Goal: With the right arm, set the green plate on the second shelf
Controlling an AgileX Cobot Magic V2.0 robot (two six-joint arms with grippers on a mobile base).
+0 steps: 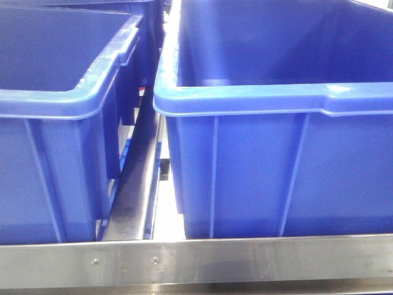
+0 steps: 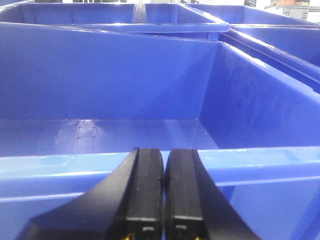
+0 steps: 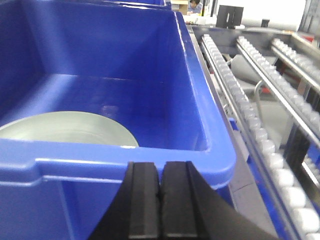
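Note:
The green plate (image 3: 70,129) lies flat on the floor of a blue bin (image 3: 200,90) in the right wrist view, partly hidden by the bin's near rim. My right gripper (image 3: 160,167) is shut and empty, just outside that near rim, to the right of the plate. In the left wrist view my left gripper (image 2: 164,155) is shut on nothing, in front of the near rim of another blue bin (image 2: 235,100) whose floor is bare. Neither gripper nor the plate appears in the front view. No shelf is recognisable in any view.
Two blue bins (image 1: 55,104) (image 1: 276,104) stand side by side behind a steel rail (image 1: 196,261), with a dark gap (image 1: 132,196) between them. A roller conveyor (image 3: 250,125) runs along the right of the plate's bin. More blue bins (image 2: 150,15) stand behind.

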